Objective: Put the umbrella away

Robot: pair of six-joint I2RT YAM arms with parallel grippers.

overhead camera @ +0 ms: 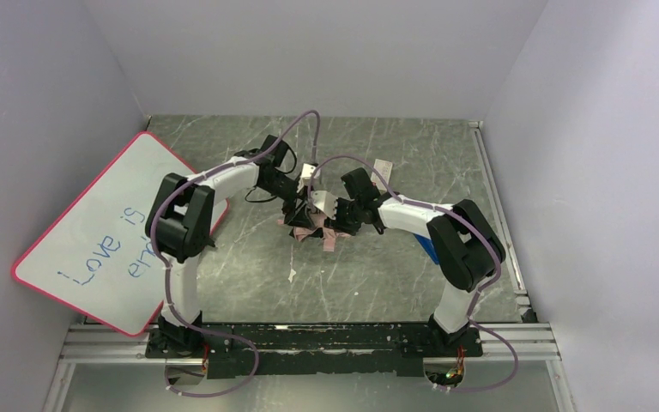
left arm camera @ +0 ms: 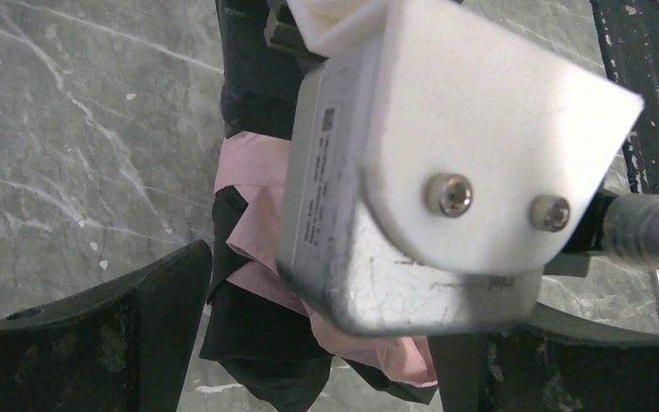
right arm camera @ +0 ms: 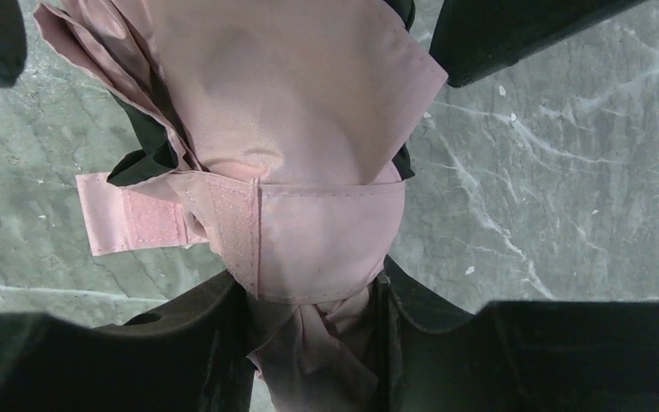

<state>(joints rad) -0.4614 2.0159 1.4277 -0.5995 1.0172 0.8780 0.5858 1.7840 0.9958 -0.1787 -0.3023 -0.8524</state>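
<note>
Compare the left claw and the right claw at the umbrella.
The left claw stands wide open, gripping nothing; the right claw is clamped on the folded umbrella. The left claw reaches in from the whiteboard side, the right claw from the opposite side. Both are black and meet at the umbrella.

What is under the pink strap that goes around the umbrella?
Under the strap lies the bunched pink fabric of the umbrella, with black folds showing at the left. What is inside the bundle cannot be seen. The right gripper clamps the bundle right next to the strap.

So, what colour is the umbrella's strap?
Pale pink strap, best seen in right wrist view.
</note>
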